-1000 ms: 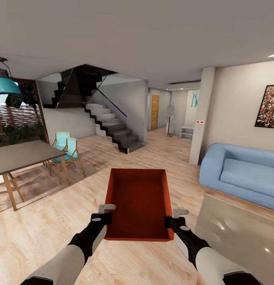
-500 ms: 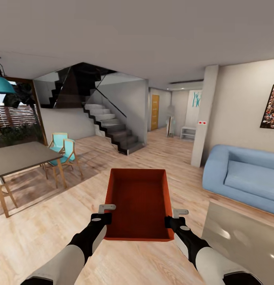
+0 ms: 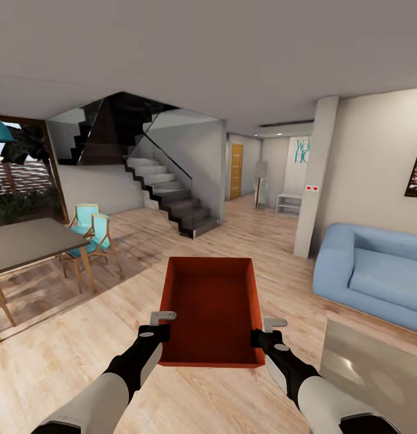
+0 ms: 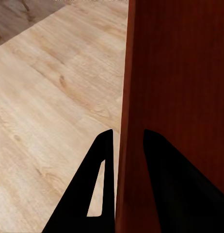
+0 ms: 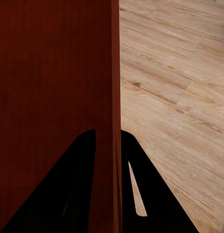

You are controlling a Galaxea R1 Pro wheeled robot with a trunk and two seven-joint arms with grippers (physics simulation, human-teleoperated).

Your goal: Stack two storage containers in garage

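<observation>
Left hand [image 3: 162,325]: closed over the left long wall of the storage container [image 3: 211,307], near its closest corner. In the left wrist view the two dark fingers [image 4: 100,194] straddle the thin red wall [image 4: 122,145], one on the outer face, one on the inner; both press against it. Left arm [image 3: 121,374] extends forward from the lower left, black forearm sleeve, white upper segment, wrist roughly level.

Right hand [image 3: 264,333]: closed over the right long wall in the same way, mirrored. In the right wrist view its fingers [image 5: 80,189] sit on either side of the wall edge [image 5: 116,97], clamped on it. Right arm [image 3: 305,380] reaches forward from the lower right.

Container: red-orange, open-topped, held between both hands in front of the trunk, clear of the light wood plank floor [image 3: 70,337], long axis pointing away from the robot, about level. Interior bare.

Surroundings, living room: blue sofa [image 3: 377,277] at right, glossy coffee table [image 3: 377,374] in the lower right corner, white pillar [image 3: 314,181] beyond the sofa. Dark staircase [image 3: 172,199] ahead left of centre, wooden door [image 3: 234,171] down the hallway. Dining table [image 3: 21,241] with teal chairs [image 3: 91,229] at left.
</observation>
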